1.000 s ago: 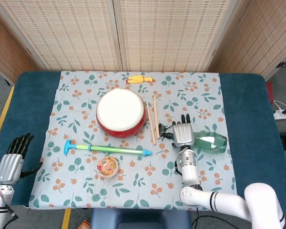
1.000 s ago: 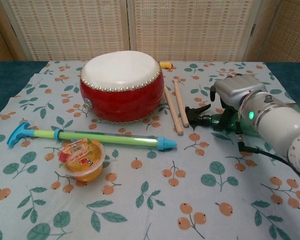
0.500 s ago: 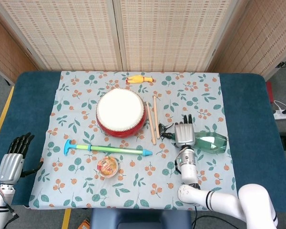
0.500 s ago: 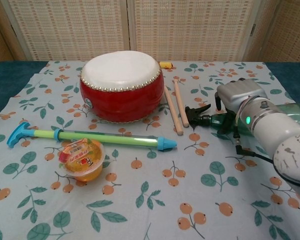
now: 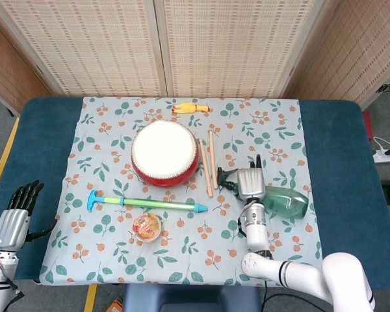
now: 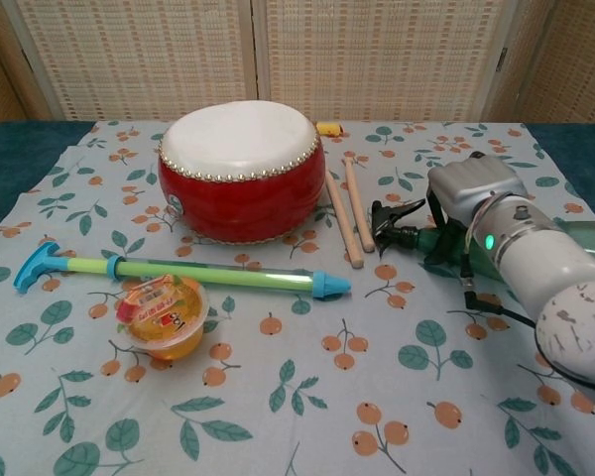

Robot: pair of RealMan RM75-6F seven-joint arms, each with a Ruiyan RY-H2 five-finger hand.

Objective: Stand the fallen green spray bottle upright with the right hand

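The step in hand looks like the grasp itself: the right robot hand (image 5: 249, 184) lies over the neck end of the green spray bottle (image 5: 286, 202), which is on its side on the flowered cloth (image 5: 117, 260) to the right of the red drum (image 5: 165, 153). The bottle's black trigger head (image 6: 395, 226) points toward the drum, just past the two drumsticks (image 5: 207, 166), and its green body runs away from the drum.

In the chest view the right robot hand (image 6: 468, 188) is curled down around the bottle's neck and touching it, but the fingers are mostly hidden under the palm, so I cannot tell whether the hold is firm yet. The bottle seems barely raised, if at all.

Next, I judge, the hold must be secure before the wrist turns to bring the base down onto the desk.

The left robot hand (image 5: 16, 218) rests far to the left of the drum, fingers loosely apart, holding nothing.
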